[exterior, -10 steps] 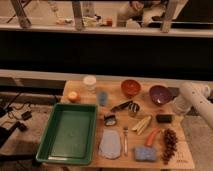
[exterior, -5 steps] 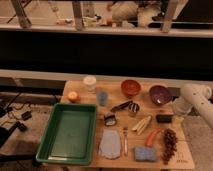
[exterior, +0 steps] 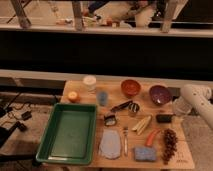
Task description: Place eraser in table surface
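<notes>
Small black rectangular eraser [exterior: 164, 118] lying on the light tan wooden tabletop [exterior: 183, 150] by its right edge, just nearer than a purple bowl [exterior: 160, 94], white arm's claw [exterior: 177, 110] just right of it, opening cannot be told

Robot test area in an indoor hall, judged from what is seen here.
A light wooden table surface [exterior: 111, 86] is laid out with neatly spaced household items, among them a green tray [exterior: 50, 135] and two bowls [exterior: 130, 88]. Cables [exterior: 12, 120] are strewn over the floor at the left. A railing with metal posts [exterior: 77, 15] is seen behind. The gripper [exterior: 179, 107] is held at the table's right edge.
</notes>
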Tool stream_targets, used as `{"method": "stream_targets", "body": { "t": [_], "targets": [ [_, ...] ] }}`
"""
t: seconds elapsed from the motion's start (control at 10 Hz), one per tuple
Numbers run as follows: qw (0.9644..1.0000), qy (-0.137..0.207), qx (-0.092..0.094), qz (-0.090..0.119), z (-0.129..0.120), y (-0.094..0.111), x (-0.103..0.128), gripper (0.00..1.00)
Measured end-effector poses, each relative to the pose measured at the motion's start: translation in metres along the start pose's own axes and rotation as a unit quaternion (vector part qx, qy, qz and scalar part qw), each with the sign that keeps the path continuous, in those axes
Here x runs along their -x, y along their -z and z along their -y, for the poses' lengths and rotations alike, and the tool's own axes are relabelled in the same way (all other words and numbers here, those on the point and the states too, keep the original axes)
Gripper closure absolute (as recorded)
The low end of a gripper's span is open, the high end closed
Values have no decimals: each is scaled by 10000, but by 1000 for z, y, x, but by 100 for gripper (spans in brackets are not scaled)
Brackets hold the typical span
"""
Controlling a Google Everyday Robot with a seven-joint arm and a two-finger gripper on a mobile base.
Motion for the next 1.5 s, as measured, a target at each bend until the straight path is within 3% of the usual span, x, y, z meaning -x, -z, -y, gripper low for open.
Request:
{"method": "stream_targets", "body": {
  "t": [0.3,0.4,1.1,1.2,1.5],
  "targets": [
    [9999,19,95,39,-2,-7,3,21],
    [9999,17,107,45,-2,-8,2,25],
    [10000,-57,39,-1,1,-4,1,95],
    [10000,-68,10,6,2,0,3,100],
    [9999,-100,-137,34,6,22,9,100]
  ]
}}
